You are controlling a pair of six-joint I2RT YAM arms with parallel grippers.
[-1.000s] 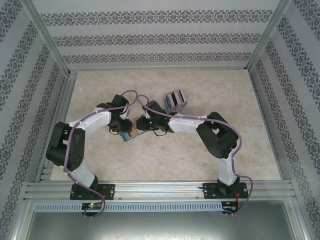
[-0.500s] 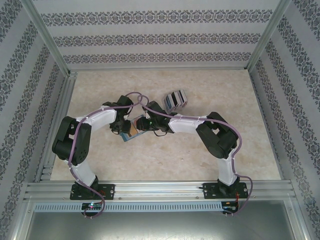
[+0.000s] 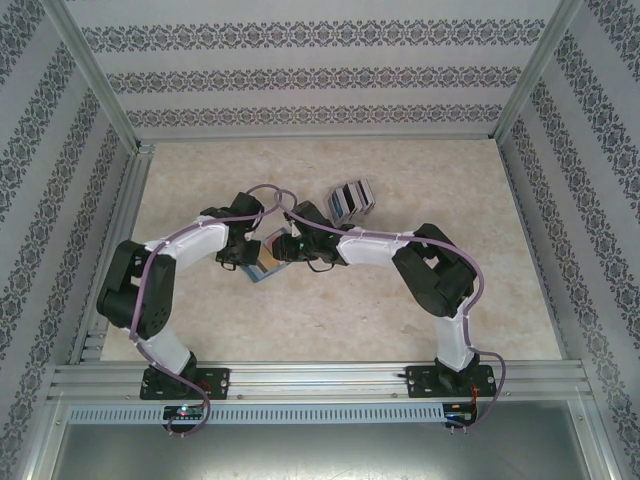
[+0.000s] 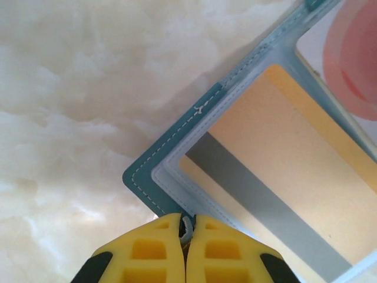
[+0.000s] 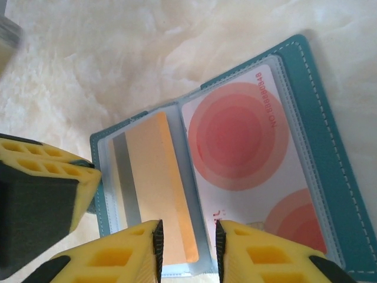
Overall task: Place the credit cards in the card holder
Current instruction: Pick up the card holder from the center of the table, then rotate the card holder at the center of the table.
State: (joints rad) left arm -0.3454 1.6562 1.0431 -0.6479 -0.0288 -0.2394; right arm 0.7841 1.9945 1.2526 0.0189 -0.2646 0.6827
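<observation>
On the marbled beige counter [image 3: 450,190], the teal stitched folding card holder [image 5: 306,130] lies open; the left claw [image 4: 187,229] pinches its clear inner corner, the right claw [image 5: 187,239] stands slightly spread over a tan striped card [image 5: 162,177].

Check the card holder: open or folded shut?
Open. The card holder lies spread flat on the table, inside facing up, a tan card in one half and a red-circled white card in the other.
</observation>
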